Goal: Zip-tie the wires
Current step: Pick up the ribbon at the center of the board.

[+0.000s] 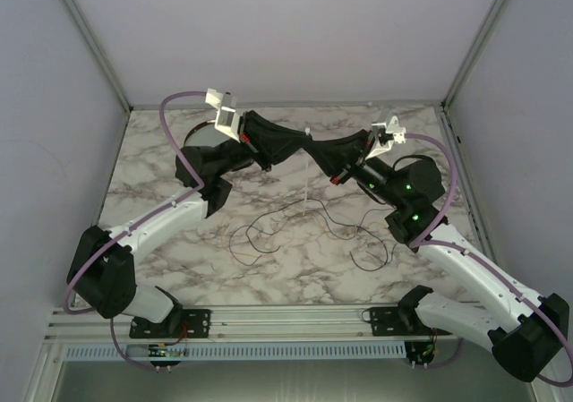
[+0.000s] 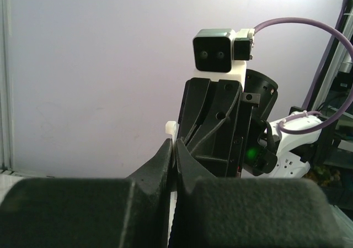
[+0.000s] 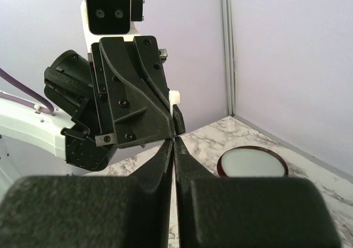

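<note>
Both grippers meet fingertip to fingertip high above the middle of the marble table (image 1: 161,165). The zip tie (image 1: 307,183) hangs down from that meeting point as a thin white strip. My left gripper (image 1: 301,145) is shut on it: in the left wrist view its toothed strip runs between the closed fingers (image 2: 160,165) and its white end (image 2: 171,128) sticks out past them. My right gripper (image 1: 316,151) is also shut, with the white end (image 3: 175,98) just beyond its tips (image 3: 174,148). The wires (image 1: 286,223) lie in loose dark loops on the table below, untouched.
A round dark-rimmed dish (image 1: 199,136) sits at the back left, behind the left arm, and shows in the right wrist view too (image 3: 252,162). Lilac cables arc over both arms. Grey walls enclose the table on three sides.
</note>
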Robot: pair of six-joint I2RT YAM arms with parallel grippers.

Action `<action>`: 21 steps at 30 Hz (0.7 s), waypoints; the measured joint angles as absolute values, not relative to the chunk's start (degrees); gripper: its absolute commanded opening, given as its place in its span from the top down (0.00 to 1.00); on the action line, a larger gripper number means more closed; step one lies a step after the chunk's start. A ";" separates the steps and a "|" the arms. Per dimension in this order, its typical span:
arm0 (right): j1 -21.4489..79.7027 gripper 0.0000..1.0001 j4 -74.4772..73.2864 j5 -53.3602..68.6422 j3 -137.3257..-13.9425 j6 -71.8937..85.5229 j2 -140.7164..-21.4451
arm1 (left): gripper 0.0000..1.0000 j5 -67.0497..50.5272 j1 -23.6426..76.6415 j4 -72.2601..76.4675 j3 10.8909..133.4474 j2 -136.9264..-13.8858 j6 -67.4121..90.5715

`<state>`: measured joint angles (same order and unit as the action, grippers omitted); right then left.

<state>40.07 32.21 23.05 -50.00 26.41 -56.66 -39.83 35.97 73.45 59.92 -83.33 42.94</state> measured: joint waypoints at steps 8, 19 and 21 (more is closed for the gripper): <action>40.07 0.94 29.71 22.02 -49.98 25.91 -56.38 | 1.00 -39.51 35.97 69.67 59.55 -82.46 39.79; 40.07 0.85 28.71 21.93 -49.82 25.67 -56.34 | 1.00 -38.50 35.97 67.24 59.53 -82.06 38.57; 40.07 0.84 28.73 21.91 -49.54 25.67 -56.31 | 1.00 -38.50 35.97 66.85 59.53 -82.06 38.52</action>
<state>40.07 28.73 21.91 -49.54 25.67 -56.31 -38.50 35.97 66.85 59.53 -82.06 38.52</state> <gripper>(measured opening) 0.151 0.005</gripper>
